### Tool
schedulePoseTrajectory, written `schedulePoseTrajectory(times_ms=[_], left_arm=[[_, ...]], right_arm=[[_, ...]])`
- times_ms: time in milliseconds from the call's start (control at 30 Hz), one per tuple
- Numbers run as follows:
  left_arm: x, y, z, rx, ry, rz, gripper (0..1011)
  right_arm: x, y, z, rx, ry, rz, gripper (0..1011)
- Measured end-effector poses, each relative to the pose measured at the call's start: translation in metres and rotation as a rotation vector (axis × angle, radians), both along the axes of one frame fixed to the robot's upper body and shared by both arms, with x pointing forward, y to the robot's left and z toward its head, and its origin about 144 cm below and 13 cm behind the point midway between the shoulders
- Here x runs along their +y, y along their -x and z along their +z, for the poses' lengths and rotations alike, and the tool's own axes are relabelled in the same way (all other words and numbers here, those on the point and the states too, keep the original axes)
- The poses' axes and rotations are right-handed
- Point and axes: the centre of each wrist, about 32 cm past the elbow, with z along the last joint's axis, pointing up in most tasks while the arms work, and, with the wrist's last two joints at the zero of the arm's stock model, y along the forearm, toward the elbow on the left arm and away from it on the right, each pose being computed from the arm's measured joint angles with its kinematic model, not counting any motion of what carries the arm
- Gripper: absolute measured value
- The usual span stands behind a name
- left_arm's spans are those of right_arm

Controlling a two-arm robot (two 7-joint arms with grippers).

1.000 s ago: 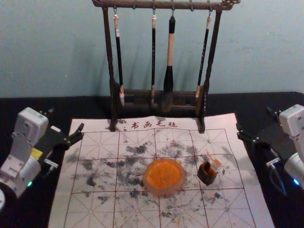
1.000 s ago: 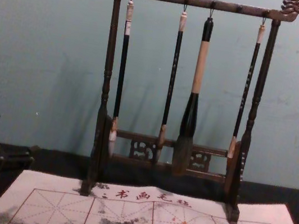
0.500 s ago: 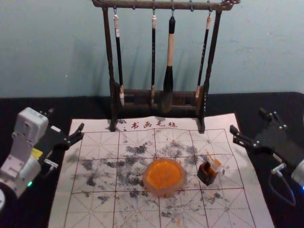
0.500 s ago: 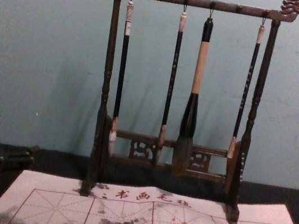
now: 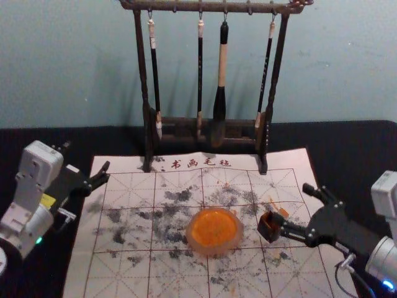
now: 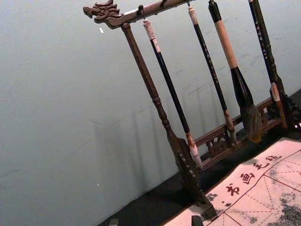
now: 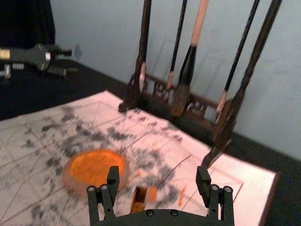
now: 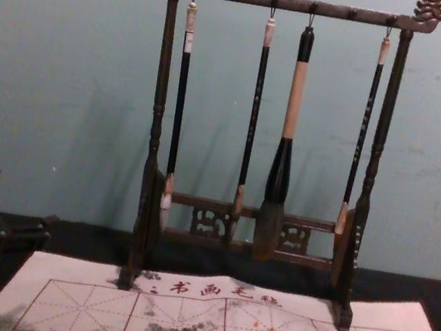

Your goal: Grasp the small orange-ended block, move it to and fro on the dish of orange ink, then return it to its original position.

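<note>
Right gripper [image 5: 293, 208] has swung in toward dish [image 5: 214, 251], right of it; fingers wide apart, holding nothing, likely so small orange-ended block [image 7: 152, 194], right of dish, fits between. Left gripper [image 5: 87, 155] parked left of dish, open, empty.

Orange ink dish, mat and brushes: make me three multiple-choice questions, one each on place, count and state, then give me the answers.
1. Where is the orange ink dish relative to the mat?
A. beyond its far edge
B. on it
C. under it

2. How many brushes hang from the rack?
A. two
B. six
C. four

3. How is the right end effector?
A. open
B. shut on a brush
C. shut on the dish

1 B: mat surrounds the dish in the head view.
2 C: four hang there in the chest view.
3 A: the right wrist view shows its fingers apart.
</note>
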Motion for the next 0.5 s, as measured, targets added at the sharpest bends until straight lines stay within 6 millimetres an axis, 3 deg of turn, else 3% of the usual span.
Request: schedulePoseTrajectory(times_ms=[500], left_arm=[[0.000,0.000,0.000,0.000,0.000,0.000,1001]], right_arm=[[0.002,-0.007,-0.019,0.100,-0.019,0.041,1002]])
